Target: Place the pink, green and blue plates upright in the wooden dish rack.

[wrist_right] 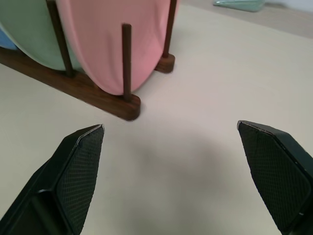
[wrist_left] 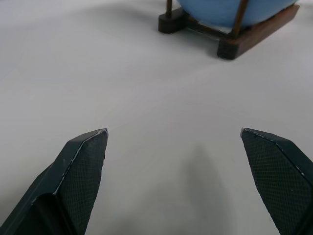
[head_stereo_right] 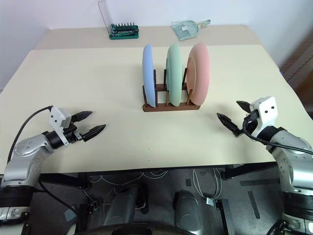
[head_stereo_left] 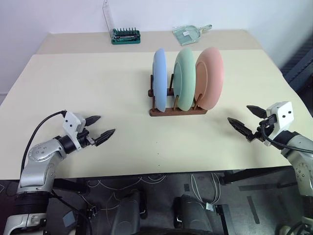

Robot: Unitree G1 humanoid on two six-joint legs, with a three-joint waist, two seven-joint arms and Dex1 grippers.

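Three plates stand upright side by side in the wooden dish rack [head_stereo_left: 178, 111] at the table's middle: the blue plate [head_stereo_left: 159, 79] on the left, the green plate [head_stereo_left: 184, 78] in the middle, the pink plate [head_stereo_left: 210, 78] on the right. My left gripper [head_stereo_left: 100, 128] hovers open and empty over the near left of the table, well away from the rack. Over the near right, my right gripper [head_stereo_left: 246, 123] is also open and empty. The right wrist view shows the pink plate [wrist_right: 117, 44] between pegs, and the left wrist view shows the blue plate [wrist_left: 234, 10] and the rack [wrist_left: 254, 36].
A green bit holder with a clear lid [head_stereo_left: 125, 35] and a translucent teal dustpan lie at the table's far edge. The cream table [head_stereo_left: 98, 83] has open surface on both sides of the rack. Cables hang below the front edge.
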